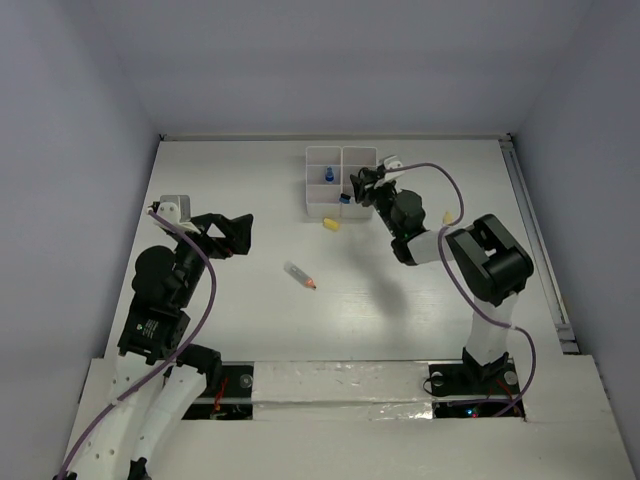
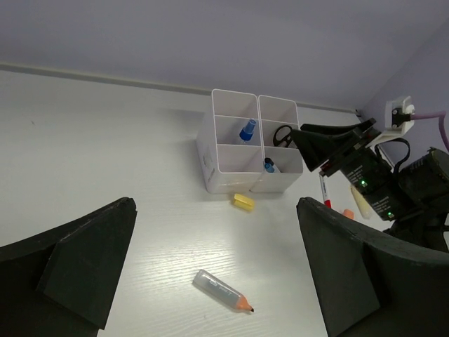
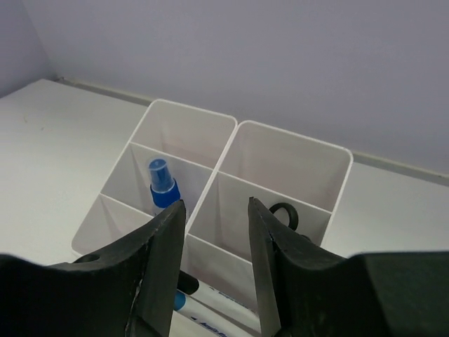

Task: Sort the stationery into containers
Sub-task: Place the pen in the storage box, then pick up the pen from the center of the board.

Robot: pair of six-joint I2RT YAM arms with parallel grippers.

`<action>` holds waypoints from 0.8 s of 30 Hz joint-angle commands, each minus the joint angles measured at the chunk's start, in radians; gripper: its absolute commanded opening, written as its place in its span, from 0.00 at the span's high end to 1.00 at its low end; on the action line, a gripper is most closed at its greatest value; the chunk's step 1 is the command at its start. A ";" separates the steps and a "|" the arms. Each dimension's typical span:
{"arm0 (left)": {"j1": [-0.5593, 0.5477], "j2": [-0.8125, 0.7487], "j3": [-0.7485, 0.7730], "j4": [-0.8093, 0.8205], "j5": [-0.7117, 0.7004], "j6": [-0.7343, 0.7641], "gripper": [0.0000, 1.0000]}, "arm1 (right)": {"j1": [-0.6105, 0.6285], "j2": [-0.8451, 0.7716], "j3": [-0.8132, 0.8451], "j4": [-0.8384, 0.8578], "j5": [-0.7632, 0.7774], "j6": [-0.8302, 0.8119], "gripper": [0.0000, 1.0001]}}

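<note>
The white organiser tray [image 1: 358, 160] stands at the back of the table and also shows in the left wrist view [image 2: 224, 172] and the right wrist view [image 3: 280, 172]. It holds a blue spray bottle [image 3: 161, 186], black-handled scissors [image 3: 286, 214], and two white pens [image 3: 217, 305] with black and blue caps. My right gripper [image 1: 365, 185] hovers over the tray's near right side, open and empty [image 3: 216, 203]. My left gripper [image 1: 235, 235] is open and empty, above the table [image 2: 214, 203]. A pencil-shaped tube [image 1: 300, 275] lies mid-table, between my left gripper's fingers in the left wrist view [image 2: 221, 290]. A yellow eraser [image 1: 330, 224] lies beside the tray.
Behind the right arm lie a red-capped pen [image 2: 325, 193], an orange eraser [image 2: 347, 213] and a cream tube [image 1: 449, 215]. The right arm [image 1: 490, 260] reaches across the right side of the table. Walls enclose the table at the back and sides.
</note>
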 commanded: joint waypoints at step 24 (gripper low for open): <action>-0.024 -0.053 -0.004 0.056 0.012 0.002 0.01 | -0.276 -0.086 0.322 -1.371 0.145 0.340 0.48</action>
